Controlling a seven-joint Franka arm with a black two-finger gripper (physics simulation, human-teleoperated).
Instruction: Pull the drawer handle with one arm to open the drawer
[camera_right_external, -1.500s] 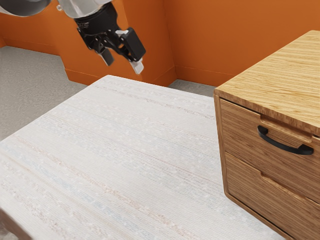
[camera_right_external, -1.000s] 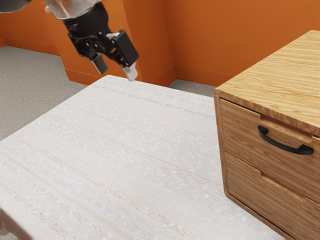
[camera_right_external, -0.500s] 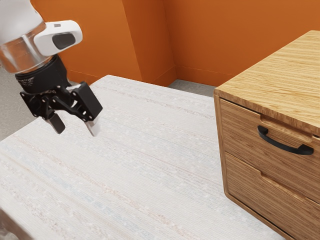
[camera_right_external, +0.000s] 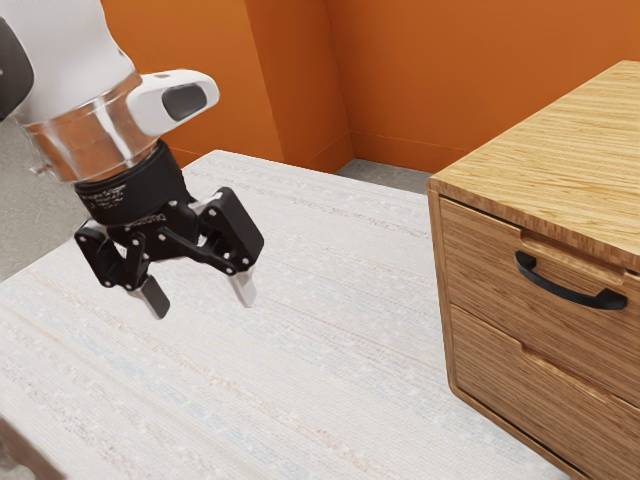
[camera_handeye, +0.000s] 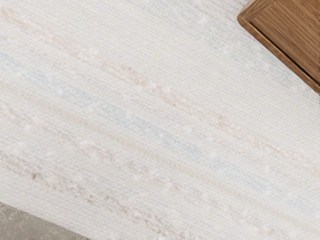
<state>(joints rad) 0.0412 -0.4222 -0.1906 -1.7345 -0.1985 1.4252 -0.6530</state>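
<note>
Jaws: apart and holding nothing, pointing down over the table (camera_right_external: 330, 300) toward the exterior view's left, with the pale fingertips (camera_right_external: 243, 290) well above the tabletop.
Handle: a black bow handle (camera_right_external: 568, 283) lies across the front of the upper drawer (camera_right_external: 490, 250) at the exterior view's right, well apart from the jaws.
Drawer: its front lies level with the lower drawer (camera_right_external: 540, 390), so it looks shut and nothing has been pulled yet.
Cabinet: a wooden cabinet (camera_right_external: 560, 150) stands on the table, and its near bottom corner (camera_handeye: 290, 30) shows in the wrist view beyond the pale tabletop (camera_handeye: 150, 125).
Risk, angle: the jaws point downward while the handle sits on an upright front. Unless the hand turns, the fingers would likely meet the bar badly and slide off.
Risk, height: the fingertips hang well clear, so a flat sweep across would not scrape the table.
Risk, collision: coming in too high could knock the cabinet's top edge, and coming in too fast could jam a finger against the drawer front behind the bar.
Risk, pull: a pull that is not straight out may bind the drawer, shift the whole cabinet, or let the bar slip free.
Writing: no brand or label shows on the cabinet or table. Faint pale marks on the black collar of the arm (camera_right_external: 90, 110) are too small to read.
</note>
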